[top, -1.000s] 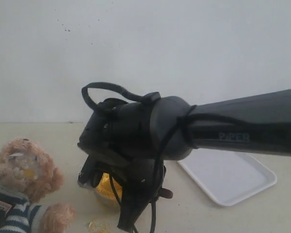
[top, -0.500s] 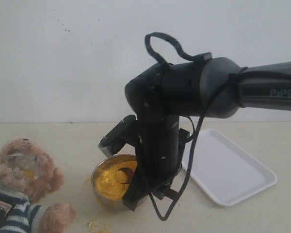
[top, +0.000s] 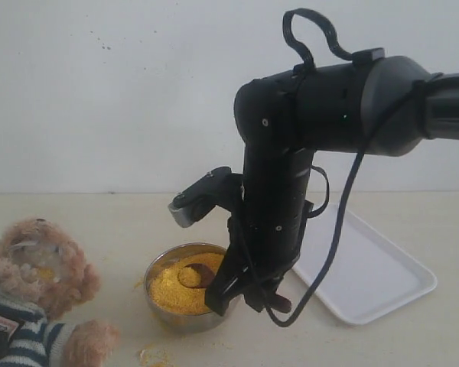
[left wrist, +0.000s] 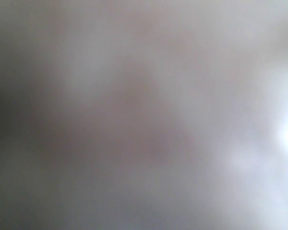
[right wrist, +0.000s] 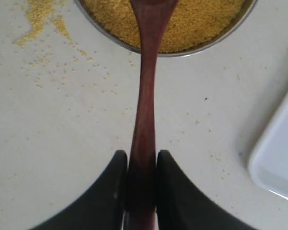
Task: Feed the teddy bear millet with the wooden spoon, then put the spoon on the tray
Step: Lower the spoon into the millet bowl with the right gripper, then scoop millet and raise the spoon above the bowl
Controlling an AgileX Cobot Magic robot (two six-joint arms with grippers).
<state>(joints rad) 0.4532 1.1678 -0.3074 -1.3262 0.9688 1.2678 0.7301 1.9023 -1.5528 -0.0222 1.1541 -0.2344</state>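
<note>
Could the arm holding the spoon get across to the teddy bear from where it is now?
Probably yes. The right arm's fingers grip the wooden spoon, its tip in the millet, and only open table lies between the bowl and the teddy bear.

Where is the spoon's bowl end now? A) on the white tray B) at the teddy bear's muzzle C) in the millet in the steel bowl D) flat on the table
C: the slim dark reddish-brown wooden spoon, clamped in the right end effector, reaches over the rim into the yellow millet in the round steel bowl.
</note>
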